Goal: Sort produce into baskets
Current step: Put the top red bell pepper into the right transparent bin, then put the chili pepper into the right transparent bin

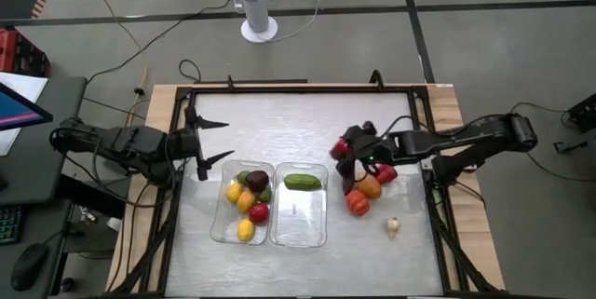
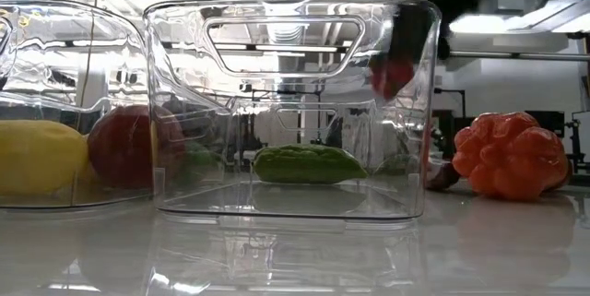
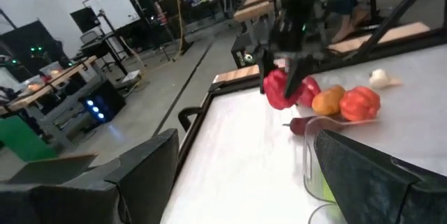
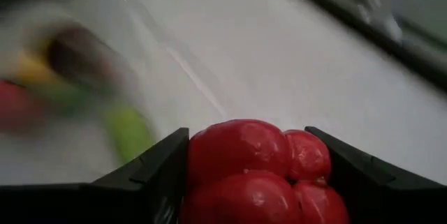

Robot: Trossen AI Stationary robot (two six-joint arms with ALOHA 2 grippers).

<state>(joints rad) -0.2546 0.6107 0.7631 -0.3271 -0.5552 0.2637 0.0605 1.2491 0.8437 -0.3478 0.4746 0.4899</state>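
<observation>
Above the table (image 1: 307,117), at about two o'clock from the two clear baskets, the right pincer (image 1: 343,148) is clamped on a red bell pepper (image 4: 257,172), its dark fingers (image 4: 157,172) pressed against the pepper's two flanks, so the jaws stand only as wide as the pepper itself. It looks lifted clear of the surface.

Risks, as I judge them: the pepper is glossy and lobed, so it could roll out of the grip during travel; a low carry could clip a basket wall; and a release off-centre could bounce it off a rim. Dropping it into the wrong basket would spoil the sort.

At five o'clock from that pincer lies the loose pile (image 1: 365,187): an orange piece, a red-orange ridged one, something dark, another red one. A whitish garlic-like piece (image 1: 393,228) sits farther toward five o'clock.

The right-hand basket (image 1: 300,234) holds only a green cucumber-like piece (image 1: 302,182). The left-hand basket (image 1: 219,229) holds yellow, red, green and dark maroon pieces.

At half past ten from the baskets, the left pincer (image 1: 207,141) waits with fingers spread wide, holding nothing
</observation>
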